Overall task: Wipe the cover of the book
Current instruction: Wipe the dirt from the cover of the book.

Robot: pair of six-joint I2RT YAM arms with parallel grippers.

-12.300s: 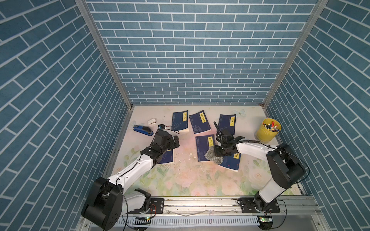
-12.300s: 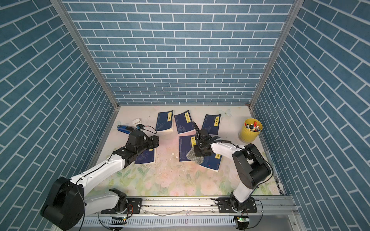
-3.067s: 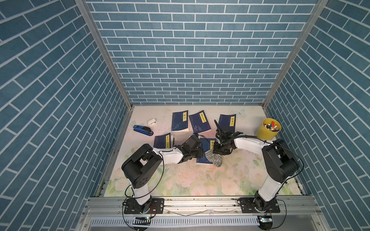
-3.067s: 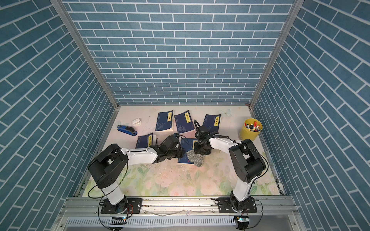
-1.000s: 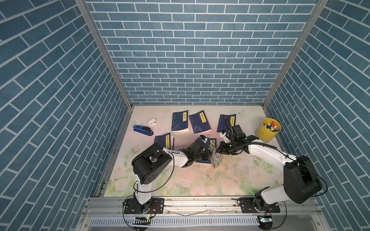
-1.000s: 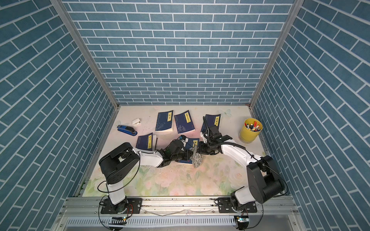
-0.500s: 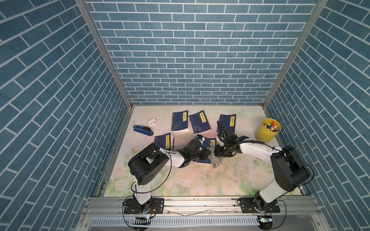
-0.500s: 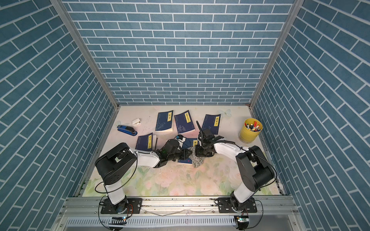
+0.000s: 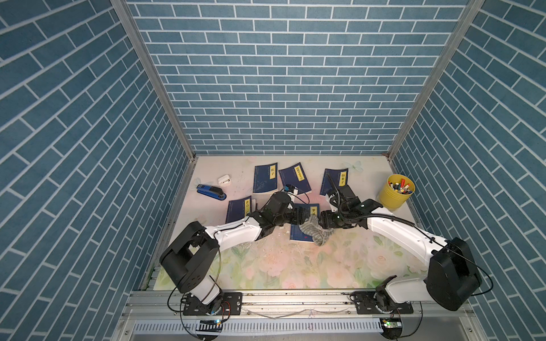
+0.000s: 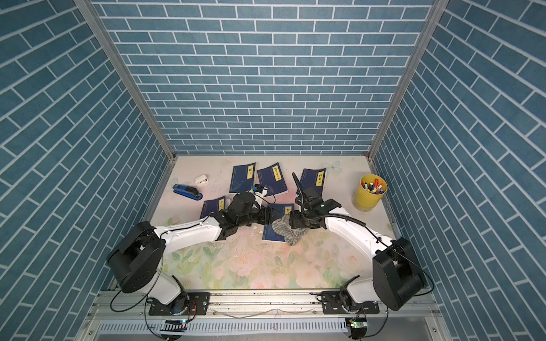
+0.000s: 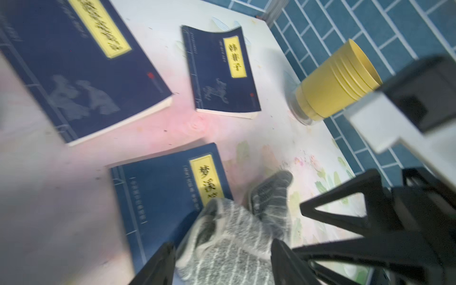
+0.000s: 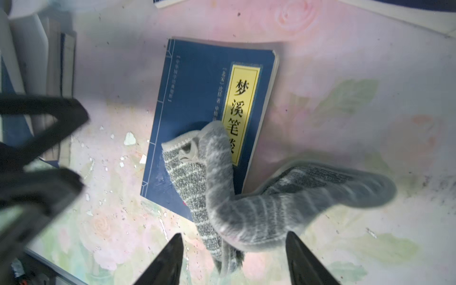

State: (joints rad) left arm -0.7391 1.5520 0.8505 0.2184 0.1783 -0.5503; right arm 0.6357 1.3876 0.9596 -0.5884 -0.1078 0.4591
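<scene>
- Book (image 9: 297,234) first: where is it lying?
- It is lying flat near the middle of the table (image 9: 266,265), cover up, with its yellow title strip toward its far right corner. A grey cloth (image 9: 314,231) is draping over its near right part and spilling off the right edge onto the table.
- Are the grippers holding anything?
- No. The left gripper (image 11: 222,249) is hanging just left of the cloth with its fingers (image 11: 283,256) spread. The right gripper (image 12: 234,244) is facing it from the right, and its fingers (image 12: 172,254) are standing wide apart, pinching nothing.
- How is the book going to behave under a wipe?
- I am judging it a thin paperback, light and with a bendy cover. It is probably going to slide on the smooth table unless one arm is pressing on the bare left side by the spine. The cloth is looking soft and limp, and its raised fold over the cover is the easiest place to pinch.
- What is sitting around it?
- Several more books (image 9: 266,178) are lying to the left and far side. A stapler (image 9: 211,192) is sitting far left, and a yellow cup (image 9: 394,197) of pens is standing far right. Both are well apart from the cloth.
</scene>
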